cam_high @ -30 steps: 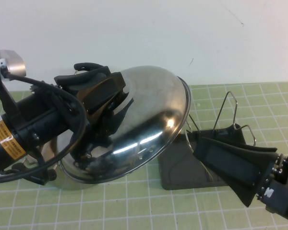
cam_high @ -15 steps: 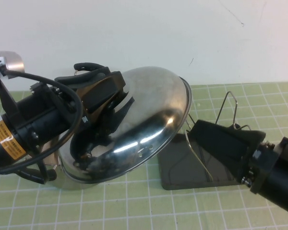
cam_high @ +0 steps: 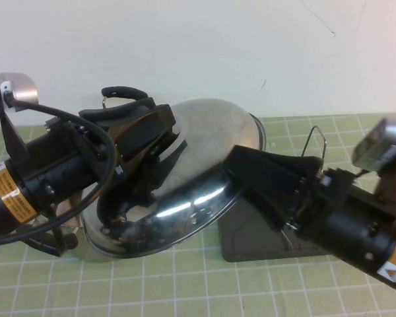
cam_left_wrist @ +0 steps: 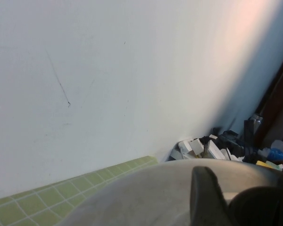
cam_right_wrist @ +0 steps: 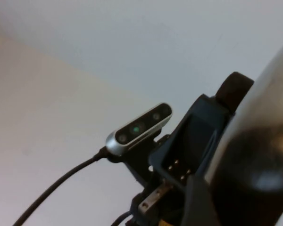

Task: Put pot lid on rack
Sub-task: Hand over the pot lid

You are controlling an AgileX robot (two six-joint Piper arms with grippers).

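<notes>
Lid (cam_high: 211,142) is off the table (cam_high: 185,284), tilted steeply with its dome facing up and toward the camera, lower rim over the pot (cam_high: 96,244) at left-centre. Left gripper (cam_high: 142,142) comes in from the left and sits on the dome, its fingers (cam_high: 145,129) clamped at the lid's centre (knob itself is hidden by them, so holding the lid by the knob is my read). Left wrist view shows the grey curve of the lid (cam_left_wrist: 146,197), one dark finger (cam_left_wrist: 205,197), the wall, some of the green table and clutter at the right.

Right gripper (cam_high: 254,175) reaches in from the right, its tip against the lid's right rim. Its fingers (cam_high: 270,172) look like one dark wedge from above; cannot tell how far apart they are. Right wrist view has the lid edge (cam_right_wrist: 259,141) close up, plus the left arm's wrist camera (cam_right_wrist: 139,128).

Rack (cam_high: 251,238) stands on the table right of the pot, below the right arm, one wire loop (cam_high: 315,146) sticking up behind it. Lid hangs above the rack's left end, not in the loops.
</notes>
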